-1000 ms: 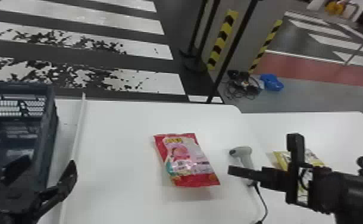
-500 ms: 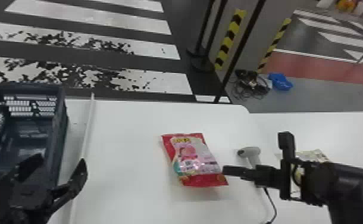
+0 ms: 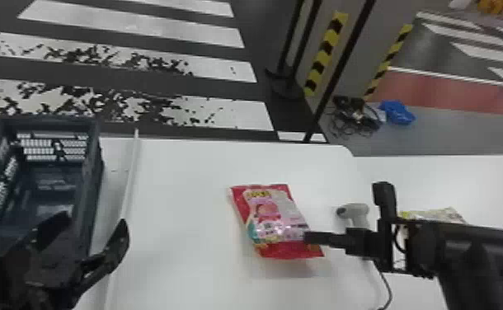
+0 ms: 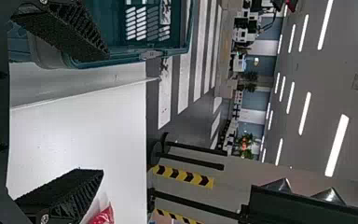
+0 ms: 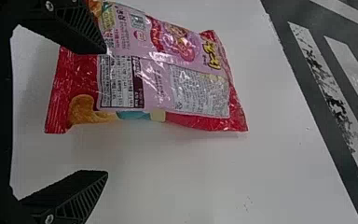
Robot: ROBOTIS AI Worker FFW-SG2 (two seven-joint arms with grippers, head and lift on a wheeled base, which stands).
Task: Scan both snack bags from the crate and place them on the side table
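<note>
In the head view my right gripper (image 3: 309,240) is at the near right end of the red and pink snack bag (image 3: 272,220), which lies on the white table. The right wrist view has the right gripper (image 5: 105,112) open, one finger overlapping the edge of the bag (image 5: 168,79). My left gripper (image 3: 90,236) is by the near side of the dark crate (image 3: 93,181); the left gripper (image 4: 103,113) is open in its wrist view, nothing between its fingers. A yellowish bag (image 3: 448,214) rests on the side table (image 3: 494,181), partly behind the right arm.
A grey scanner (image 3: 354,212) stands between the red bag and the side table, its cable (image 3: 386,288) running toward the front edge. A raised white strip (image 3: 130,185) lies between crate and bag. Black posts and a column rise beyond the tables.
The head view has turned left, shifting the scene rightward. Relative to the red bag, my right gripper has come in from the right and now overlaps its end. My left gripper stays near the crate.
</note>
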